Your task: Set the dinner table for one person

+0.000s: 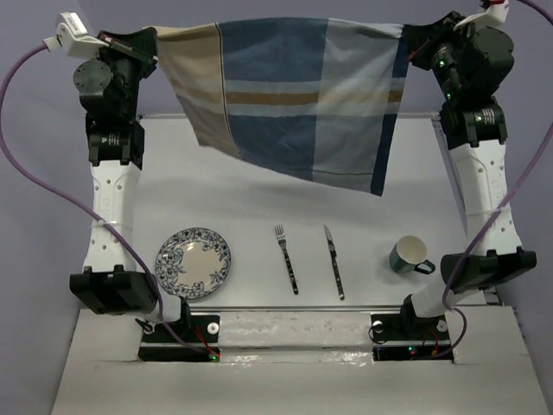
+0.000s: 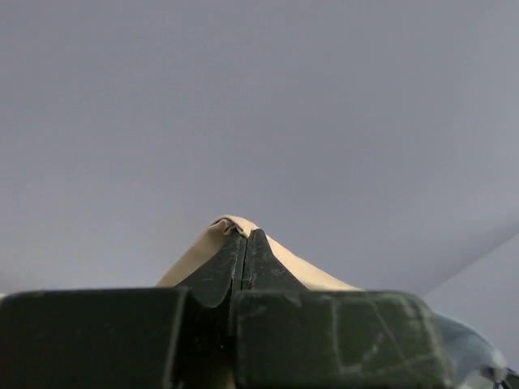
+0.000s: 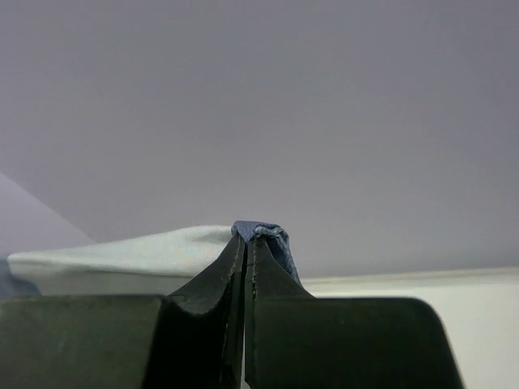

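Left gripper [image 2: 246, 235] and right gripper [image 3: 246, 240] are each pinched tight on a top corner of the striped cloth mat [image 1: 285, 95], stretching it out so it lays smooth, I'd guess. The dinner table [image 1: 259, 203] sits below the mat, with the plate [image 1: 193, 262], fork [image 1: 286, 258], knife [image 1: 333, 262] and mug [image 1: 409, 255] on it.

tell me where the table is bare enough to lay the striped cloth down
The widest bare stretch of the dinner table lies beyond the row of tableware, under the hanging cloth. The near strip is crowded: plate, fork, knife and mug side by side, with only narrow gaps between them.
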